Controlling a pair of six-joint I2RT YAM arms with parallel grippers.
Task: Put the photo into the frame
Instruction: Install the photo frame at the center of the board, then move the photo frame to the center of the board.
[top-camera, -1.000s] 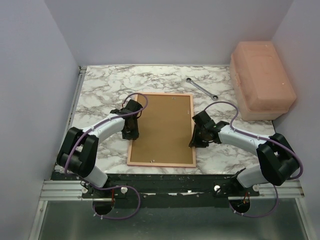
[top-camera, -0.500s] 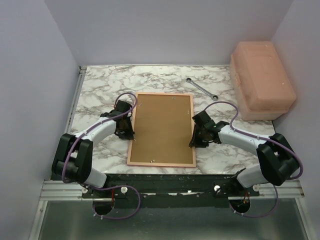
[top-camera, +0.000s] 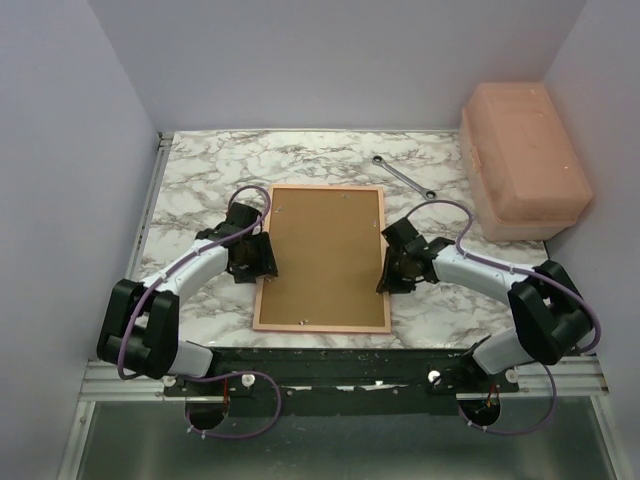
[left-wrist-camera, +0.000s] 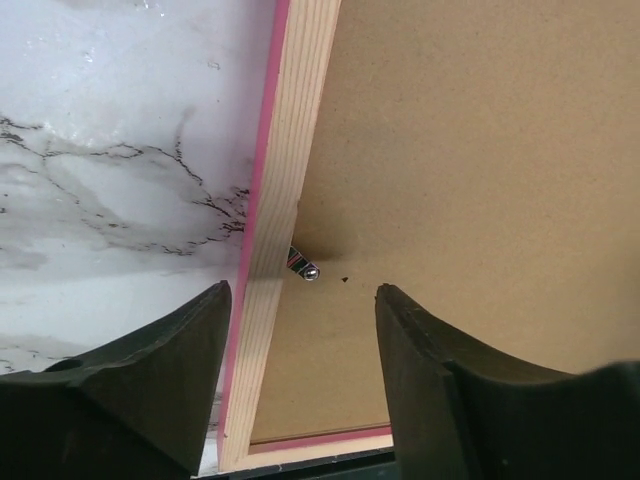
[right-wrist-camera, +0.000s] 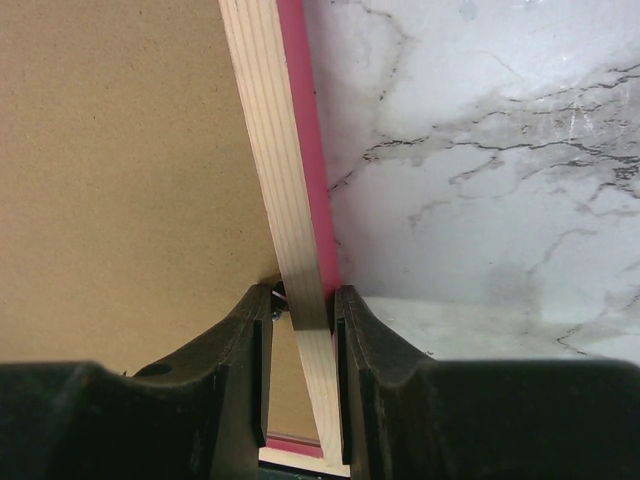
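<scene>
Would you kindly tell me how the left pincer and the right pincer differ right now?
The left pincer is open, straddling one rail of the frame; the right pincer is shut on the opposite rail. The left spans rail and brown backing board; the right spans only rail. Both sit at the frame's long sides.

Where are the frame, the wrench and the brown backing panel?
frame (right-wrist-camera: 285, 200), right wrist view, pale wood rail.
wrench (top-camera: 403, 177), top external view, middle of shank.
backing panel (top-camera: 322, 255), top external view, centre of board.
</scene>
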